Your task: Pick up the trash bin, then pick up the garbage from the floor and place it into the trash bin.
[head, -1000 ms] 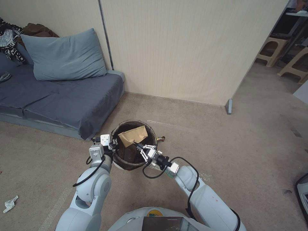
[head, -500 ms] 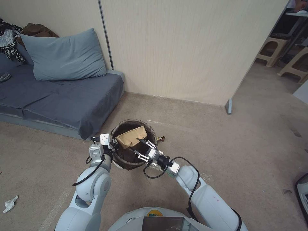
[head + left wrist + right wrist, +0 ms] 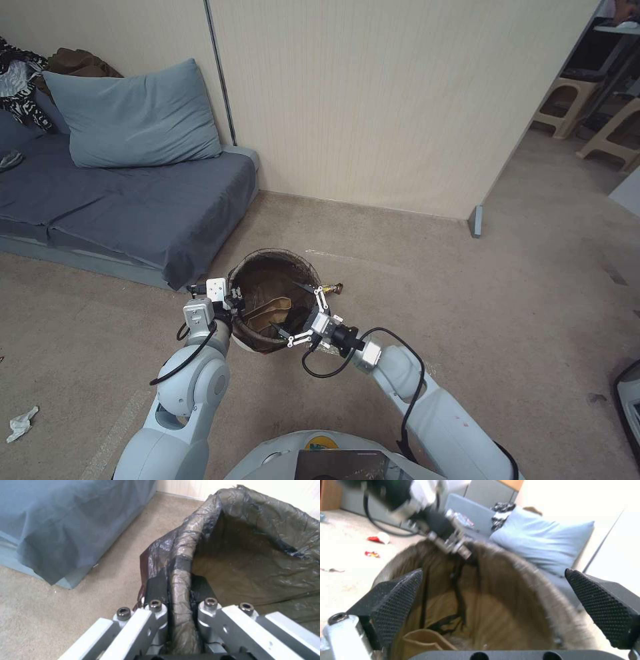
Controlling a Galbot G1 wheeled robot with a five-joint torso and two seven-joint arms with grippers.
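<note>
The trash bin (image 3: 248, 337), white with a dark brown liner (image 3: 266, 517), hangs just above the floor (image 3: 467, 320). My left gripper (image 3: 233, 305) is shut on its near-left rim; the left wrist view shows both fingers (image 3: 156, 587) clamping the lined rim (image 3: 180, 565). My right gripper (image 3: 291, 308) hovers open over the bin's right side, its pads (image 3: 398, 600) wide apart with nothing between them. A piece of garbage, crumpled brown paper (image 3: 273, 310), lies down inside the bin (image 3: 520, 585). A small brownish item (image 3: 334, 289) lies on the carpet just right of the bin.
A blue-grey sofa (image 3: 133, 207) with a pillow (image 3: 133, 113) stands close on the left, and a beige partition wall (image 3: 400, 100) rises behind the bin. White tissue (image 3: 20, 423) lies at the lower left. A red-and-white cup (image 3: 380, 538) and a red wrapper (image 3: 371, 553) lie farther off.
The brown paper left my right gripper and dropped from the rim down into the bin. The right gripper opened wide and drew back slightly. The left gripper kept its hold.
</note>
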